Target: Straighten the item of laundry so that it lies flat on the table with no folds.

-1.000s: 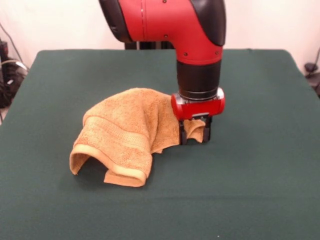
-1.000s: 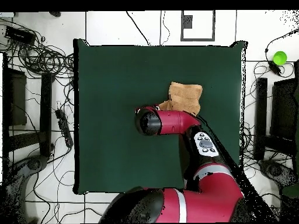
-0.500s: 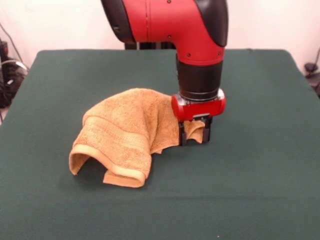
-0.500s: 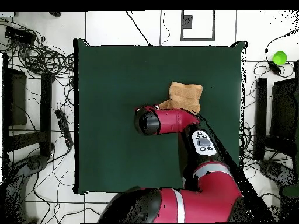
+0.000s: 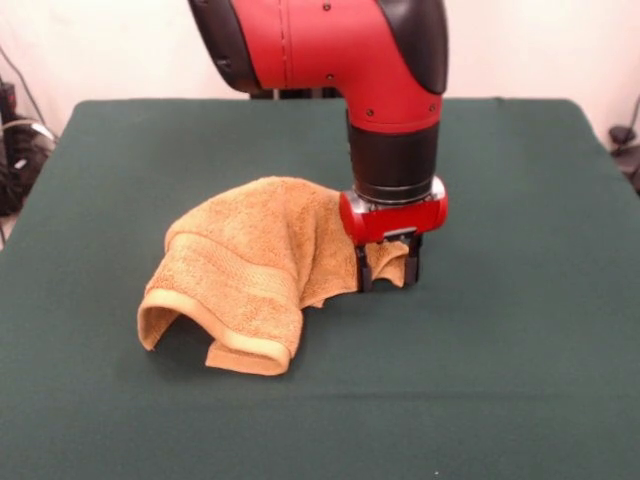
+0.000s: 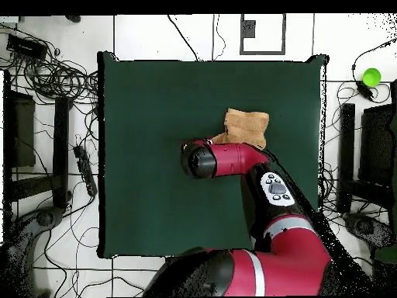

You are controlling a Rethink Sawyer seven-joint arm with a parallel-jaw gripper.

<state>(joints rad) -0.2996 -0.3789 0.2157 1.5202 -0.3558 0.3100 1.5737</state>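
The orange-tan towel lies bunched in a humped, folded heap left of the table's middle, its hemmed edge curling down at the front. My gripper stands low at the heap's right end, shut on a corner of the towel that shows between the black fingers. In the overhead view the towel shows partly, and the arm hides the gripper. The dark green table spreads wide around both.
Cables and dark equipment lie on the floor beside the table in the overhead view. A green ball sits on the floor off one table corner.
The arm's upper links have shifted slightly. The gripper and towel stay where they were.
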